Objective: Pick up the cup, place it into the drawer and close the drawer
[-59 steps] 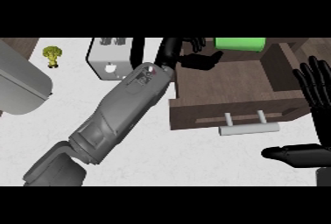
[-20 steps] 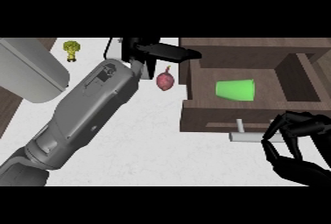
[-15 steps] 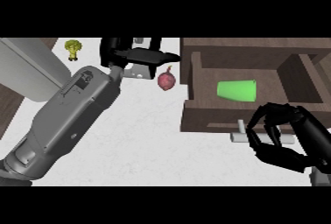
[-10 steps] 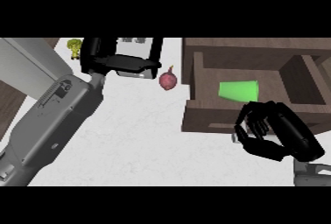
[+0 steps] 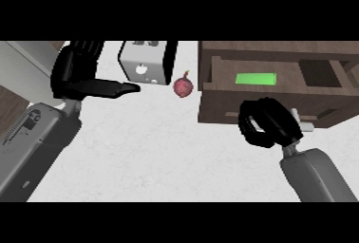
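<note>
One green cup (image 5: 256, 78) lies inside the open wooden drawer (image 5: 224, 107), the right hand (image 5: 270, 124) curled together against the drawer's front beside its white handle (image 5: 304, 125), with a reddish bulb (image 5: 183, 87), a white box (image 5: 144, 64) and the straight-fingered left hand (image 5: 80, 76) left of the drawer.

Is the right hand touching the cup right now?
Apart. The head view shows the cup inside the open drawer and the right hand curled outside its front panel, brown wood between them.
</note>
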